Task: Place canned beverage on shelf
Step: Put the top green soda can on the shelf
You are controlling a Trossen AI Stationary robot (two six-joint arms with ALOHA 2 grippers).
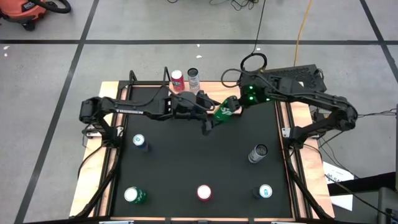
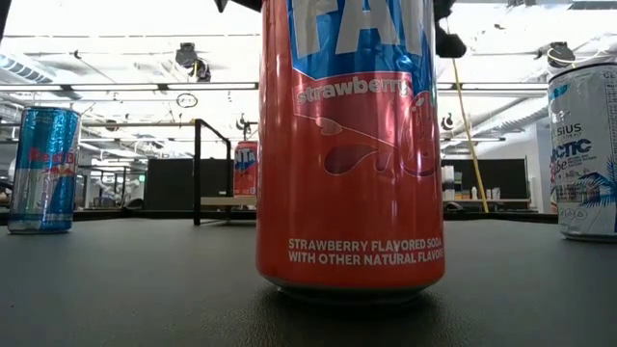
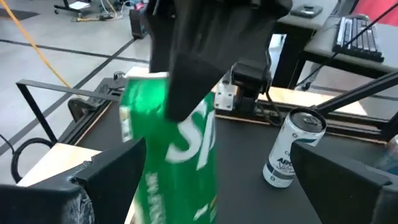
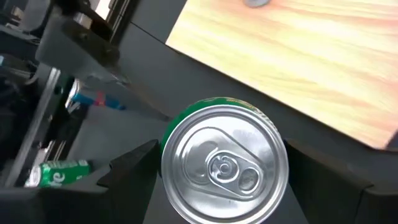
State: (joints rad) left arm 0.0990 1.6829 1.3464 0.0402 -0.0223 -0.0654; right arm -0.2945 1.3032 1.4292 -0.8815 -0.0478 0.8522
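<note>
Both arms reach inward, meeting mid-table near the far edge. Shelf (image 1: 149, 92) at the table's far side, red can (image 1: 177, 79) and silver can (image 1: 193, 78) on it. Right gripper (image 1: 231, 107) clamps the tilted green can (image 1: 224, 112). Left gripper (image 1: 208, 121) just beside it, fingers spread wide, holding nothing.

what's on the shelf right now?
In the high view, two upright cans on the shelf: a red can and a silver can beside it. The left arm crosses over the shelf, so part of the board under it is hidden.
</note>
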